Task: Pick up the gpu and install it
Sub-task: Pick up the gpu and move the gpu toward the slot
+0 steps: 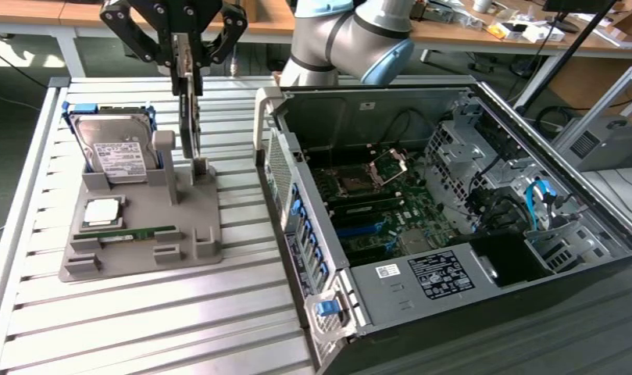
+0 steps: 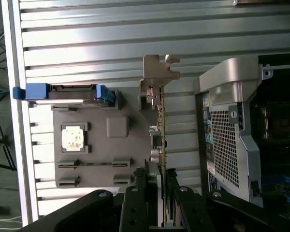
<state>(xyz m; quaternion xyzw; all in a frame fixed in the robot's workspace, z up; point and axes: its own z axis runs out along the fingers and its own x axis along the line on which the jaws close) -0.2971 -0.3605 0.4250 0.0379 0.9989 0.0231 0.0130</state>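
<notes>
The gpu (image 1: 191,117) is a thin card standing upright and seen edge-on, with its silver bracket (image 2: 159,72) at one end. My gripper (image 1: 188,62) is shut on the card's upper edge, one finger on each flat side. In the wrist view the gripper (image 2: 162,178) clamps the green board (image 2: 160,137) from both sides. The card's lower edge is at the slot of the grey holder (image 1: 149,250); I cannot tell whether it still touches. The open computer case (image 1: 294,109) lies to the exterior view's right of the holder, its motherboard (image 1: 383,207) facing up.
The grey holder also carries a hard drive (image 1: 112,144) with blue rails, a processor chip (image 1: 102,211) and a narrow green memory stick (image 1: 128,232). All stand on a slatted metal table (image 1: 138,328). The case's perforated rear wall (image 2: 224,140) is close beside the card.
</notes>
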